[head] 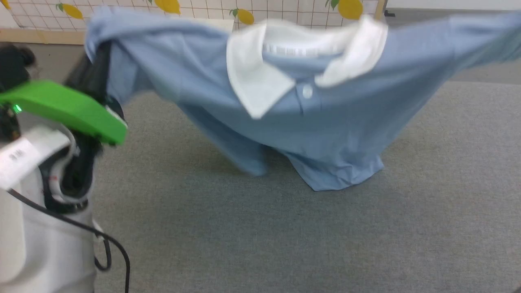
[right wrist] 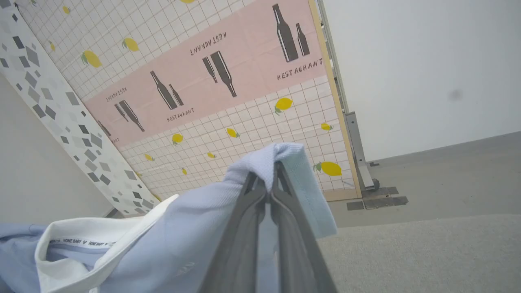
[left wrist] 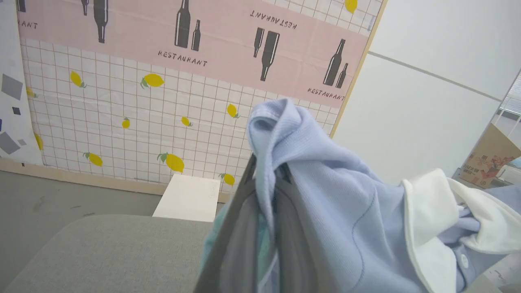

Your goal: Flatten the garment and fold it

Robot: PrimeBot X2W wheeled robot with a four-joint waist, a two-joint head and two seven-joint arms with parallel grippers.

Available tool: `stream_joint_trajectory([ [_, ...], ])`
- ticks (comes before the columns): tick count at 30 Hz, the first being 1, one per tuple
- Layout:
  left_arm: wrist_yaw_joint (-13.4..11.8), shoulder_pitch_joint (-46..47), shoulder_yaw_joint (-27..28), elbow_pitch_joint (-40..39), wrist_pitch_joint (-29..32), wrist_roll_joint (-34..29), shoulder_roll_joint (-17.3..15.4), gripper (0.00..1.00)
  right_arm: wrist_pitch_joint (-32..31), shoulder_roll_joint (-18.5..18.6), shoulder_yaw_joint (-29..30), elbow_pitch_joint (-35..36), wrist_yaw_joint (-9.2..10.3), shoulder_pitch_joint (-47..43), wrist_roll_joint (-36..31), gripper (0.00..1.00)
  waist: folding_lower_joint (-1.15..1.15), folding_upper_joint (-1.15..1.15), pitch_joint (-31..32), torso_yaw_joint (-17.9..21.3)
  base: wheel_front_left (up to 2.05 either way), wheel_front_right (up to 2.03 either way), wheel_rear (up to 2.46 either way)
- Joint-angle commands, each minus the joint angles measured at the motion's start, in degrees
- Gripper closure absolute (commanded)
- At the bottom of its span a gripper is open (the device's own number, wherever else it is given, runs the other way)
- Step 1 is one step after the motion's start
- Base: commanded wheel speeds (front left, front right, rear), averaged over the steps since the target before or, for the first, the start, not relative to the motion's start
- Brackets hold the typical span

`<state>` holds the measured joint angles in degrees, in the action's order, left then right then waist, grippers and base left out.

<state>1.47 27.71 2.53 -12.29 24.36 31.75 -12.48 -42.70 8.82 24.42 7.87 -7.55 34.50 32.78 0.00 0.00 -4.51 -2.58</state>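
Note:
The garment [head: 309, 118], a light blue polo shirt with a white collar [head: 260, 77] and white button, hangs stretched between both arms, its hem resting on the grey surface. My left gripper [left wrist: 266, 169] is shut on a bunched shoulder of the garment [left wrist: 325, 195]; its dark fingers and green wrist cover [head: 69, 108] appear at the left of the head view. My right gripper [right wrist: 270, 179] is shut on the other shoulder or sleeve edge of the garment [right wrist: 195, 236]. The shirt's front faces the head camera.
A grey fabric-covered table [head: 285, 236] lies below the shirt. Behind stands a panel with lemon and bottle prints [left wrist: 163, 81]. A white box [left wrist: 189, 197] sits at the table's far edge. A black cable [head: 81, 228] hangs by my left arm.

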Motion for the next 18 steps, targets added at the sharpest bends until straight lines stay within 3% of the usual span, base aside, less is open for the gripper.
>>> stream_joint_trajectory([
  [1,0.1,2.56,0.36,0.27,-0.77,-0.04,-0.48,1.0,0.91,0.19,0.43,-0.06,0.06,2.29,0.27,1.0,0.0,0.0,0.14,0.02,0.0,0.0,0.0],
  [10,-0.53,12.65,0.28,3.85,-1.52,-1.73,-2.02,1.0,2.06,0.46,0.88,-3.17,0.06,11.98,-0.63,1.0,0.0,0.0,-0.5,0.26,0.0,0.0,0.0],
  [18,-0.01,21.38,-1.75,12.4,-0.18,-3.18,-3.51,1.0,3.81,1.13,0.42,-10.01,0.06,21.55,-4.76,1.0,0.0,0.0,-6.28,0.41,0.0,0.0,0.0],
])
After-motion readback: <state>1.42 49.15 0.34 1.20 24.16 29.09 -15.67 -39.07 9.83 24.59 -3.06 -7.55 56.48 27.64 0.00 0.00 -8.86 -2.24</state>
